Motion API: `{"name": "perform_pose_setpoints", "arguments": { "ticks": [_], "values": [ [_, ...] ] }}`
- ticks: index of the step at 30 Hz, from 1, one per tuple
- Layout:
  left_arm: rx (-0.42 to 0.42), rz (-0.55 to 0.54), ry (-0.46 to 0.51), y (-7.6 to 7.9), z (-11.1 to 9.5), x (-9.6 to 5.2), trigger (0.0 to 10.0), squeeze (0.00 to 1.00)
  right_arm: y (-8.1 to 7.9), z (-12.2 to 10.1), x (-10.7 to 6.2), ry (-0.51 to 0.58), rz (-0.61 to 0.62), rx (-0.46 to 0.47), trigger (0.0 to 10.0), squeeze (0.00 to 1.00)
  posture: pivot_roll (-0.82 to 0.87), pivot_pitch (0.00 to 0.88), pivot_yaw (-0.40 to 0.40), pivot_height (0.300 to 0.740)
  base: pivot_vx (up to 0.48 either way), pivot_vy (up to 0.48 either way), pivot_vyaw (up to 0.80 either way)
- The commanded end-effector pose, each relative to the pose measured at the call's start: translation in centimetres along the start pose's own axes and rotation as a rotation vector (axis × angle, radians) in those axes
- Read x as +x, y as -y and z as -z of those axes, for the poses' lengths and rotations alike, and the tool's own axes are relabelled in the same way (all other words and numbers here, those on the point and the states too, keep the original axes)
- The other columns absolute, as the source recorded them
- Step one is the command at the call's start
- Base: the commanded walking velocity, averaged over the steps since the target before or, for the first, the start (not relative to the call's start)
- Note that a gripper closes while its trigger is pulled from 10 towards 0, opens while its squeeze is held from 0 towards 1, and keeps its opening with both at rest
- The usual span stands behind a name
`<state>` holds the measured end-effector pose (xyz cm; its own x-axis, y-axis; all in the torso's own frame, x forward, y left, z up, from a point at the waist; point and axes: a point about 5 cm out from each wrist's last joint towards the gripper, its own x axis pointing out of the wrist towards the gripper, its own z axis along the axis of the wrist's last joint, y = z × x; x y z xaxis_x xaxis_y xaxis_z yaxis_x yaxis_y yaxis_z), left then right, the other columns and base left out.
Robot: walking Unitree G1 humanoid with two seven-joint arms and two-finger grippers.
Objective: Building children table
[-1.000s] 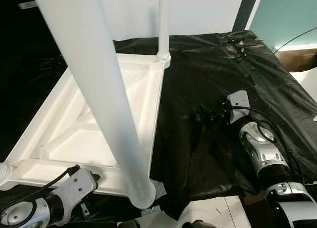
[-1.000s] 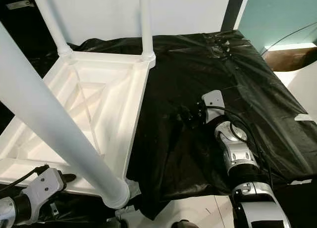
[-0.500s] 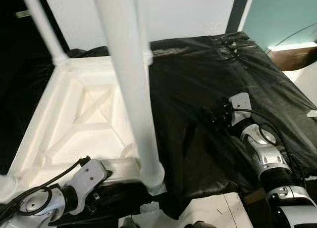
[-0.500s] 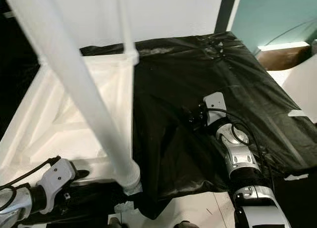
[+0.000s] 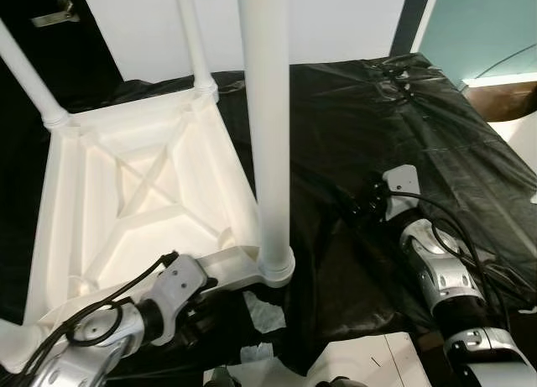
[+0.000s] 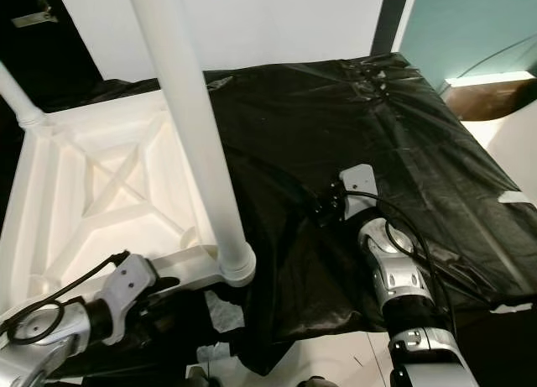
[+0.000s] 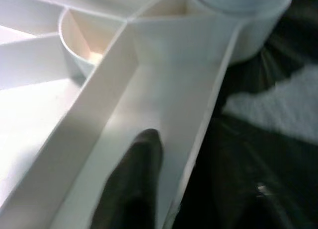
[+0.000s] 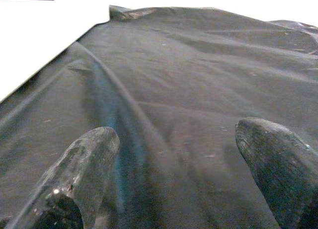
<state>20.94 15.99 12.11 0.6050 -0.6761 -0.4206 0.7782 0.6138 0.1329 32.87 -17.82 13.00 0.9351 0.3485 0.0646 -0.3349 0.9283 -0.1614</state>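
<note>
The upturned white plastic children's table (image 5: 126,202) lies at nine o'clock on the crinkled black plastic sheet (image 5: 403,127), its round white legs (image 5: 267,110) standing upward. The left gripper (image 7: 164,209) — arm low, reaching in from seven o'clock — holds its open fingers astride the table's near rim beside the corner leg. The right gripper (image 8: 174,189) rests at three o'clock, arm outstretched, fingers (image 8: 79,174) spread over bare sheet.

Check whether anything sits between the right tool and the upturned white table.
Nothing visible does. The right tool, fingers spread, hovers low over the black plastic sheet, and only wrinkled sheet lies between it and the white table. The left tool is already at the table's near rim beside the corner leg.
</note>
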Motion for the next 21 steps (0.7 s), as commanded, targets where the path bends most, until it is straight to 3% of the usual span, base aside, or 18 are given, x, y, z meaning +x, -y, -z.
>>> {"name": "perform_pose_setpoints", "arguments": {
  "ticks": [1,3,5,6,9,12,17,21],
  "values": [
    [-0.034,-0.204,-0.011,-0.8,0.6,0.5,10.0,1.0,-0.4,0.4,-0.3,-0.01,-0.003,0.022,10.0,0.0,0.12,0.08,0.014,0.74,0.0,0.0,0.0],
    [-0.001,-0.269,0.021,-1.3,-0.3,1.5,10.0,1.0,-0.7,0.4,-1.0,0.017,-0.012,0.045,10.0,0.0,0.11,0.075,0.015,0.74,0.0,0.0,0.0],
    [-0.001,-0.269,0.021,-1.3,-0.3,1.5,10.0,1.0,-0.7,0.4,-1.0,0.017,-0.012,0.045,10.0,0.0,0.11,0.075,0.015,0.74,0.0,0.0,0.0],
    [0.024,-0.235,0.031,-0.9,-0.6,1.7,10.0,0.0,-0.9,0.3,-1.6,0.032,-0.022,0.058,10.0,0.0,0.11,0.074,0.014,0.74,0.0,0.0,0.0],
    [0.036,-0.199,0.049,-0.4,-1.2,1.4,10.0,0.0,-1.5,0.1,-3.0,0.047,-0.059,0.059,10.0,0.0,0.1,0.076,0.016,0.74,0.0,0.0,0.0],
    [0.007,-0.189,0.103,-0.5,-2.1,-0.1,10.0,0.0,-2.5,-0.2,-4.6,0.045,-0.139,0.054,10.0,0.0,0.1,0.078,0.015,0.74,0.0,0.0,0.0],
    [-0.014,-0.201,0.12,-0.7,-2.4,-1.0,10.0,0.0,-3.1,-0.6,-5.3,0.046,-0.208,0.056,10.0,0.0,0.11,0.082,0.016,0.74,0.0,0.0,0.0],
    [0.008,-0.287,0.12,-1.4,-2.5,-2.3,10.0,0.0,-4.1,-1.5,-6.1,0.047,-0.341,0.089,10.0,0.0,0.11,0.08,0.014,0.74,0.0,0.0,0.0]
  ]
}}
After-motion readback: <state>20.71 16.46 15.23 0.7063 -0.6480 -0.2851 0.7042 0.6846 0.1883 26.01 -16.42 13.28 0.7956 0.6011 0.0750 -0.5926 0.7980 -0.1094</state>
